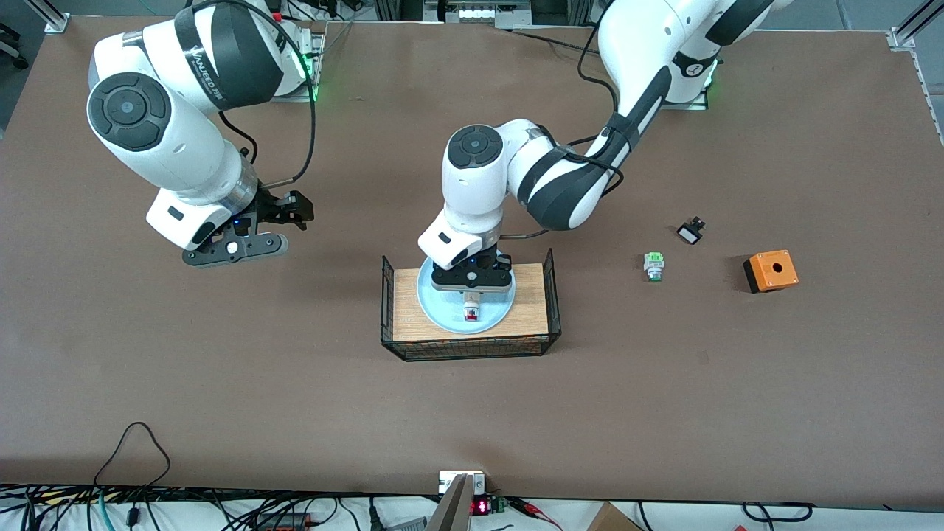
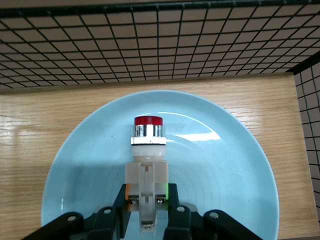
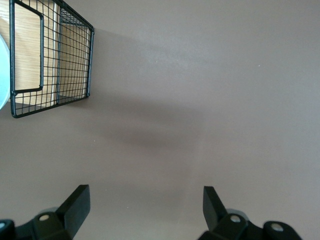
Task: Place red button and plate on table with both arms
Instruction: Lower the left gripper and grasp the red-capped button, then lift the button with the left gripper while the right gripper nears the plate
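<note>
My left gripper (image 2: 146,212) is clamped on the red button (image 2: 148,150) on the light-blue plate (image 2: 225,165).
My right gripper (image 3: 146,205) waits over the table (image 1: 221,383), fingers apart, at nine o'clock from the plate.

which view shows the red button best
The left wrist view: the red button fills the middle, lying on the plate, clamped by the left tool. The front view shows it small; the right wrist view misses it.
</note>
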Available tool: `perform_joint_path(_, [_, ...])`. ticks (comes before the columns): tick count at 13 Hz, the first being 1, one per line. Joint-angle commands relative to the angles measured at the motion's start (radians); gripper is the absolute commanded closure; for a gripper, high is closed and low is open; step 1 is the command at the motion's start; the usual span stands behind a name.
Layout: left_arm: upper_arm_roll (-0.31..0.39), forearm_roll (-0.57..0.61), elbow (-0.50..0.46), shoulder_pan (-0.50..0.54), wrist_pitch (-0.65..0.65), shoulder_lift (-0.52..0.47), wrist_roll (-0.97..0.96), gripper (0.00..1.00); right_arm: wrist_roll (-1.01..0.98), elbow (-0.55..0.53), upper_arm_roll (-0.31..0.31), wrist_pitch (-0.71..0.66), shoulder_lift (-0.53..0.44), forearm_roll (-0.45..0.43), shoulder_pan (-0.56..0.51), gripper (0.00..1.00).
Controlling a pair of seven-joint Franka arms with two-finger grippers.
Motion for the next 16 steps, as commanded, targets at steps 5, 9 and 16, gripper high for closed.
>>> perform_joint_path(5, [-0.012,0.018,0.03,0.011,-0.266,-0.174,0.005,0.88,-0.003,-0.045,0.001,0.007,-0.028,0.012,0.027,0.0])
perform_joint_path(9, [-0.013,-0.049,0.022,0.17,-0.438,-0.229,0.147,0.89,-0.001,-0.038,0.001,0.001,-0.026,0.007,0.107,0.0])
perform_joint_path(16, [-0.012,-0.164,-0.12,0.479,-0.451,-0.234,0.591,0.88,0.068,-0.001,0.001,0.046,0.026,-0.08,0.294,0.0])
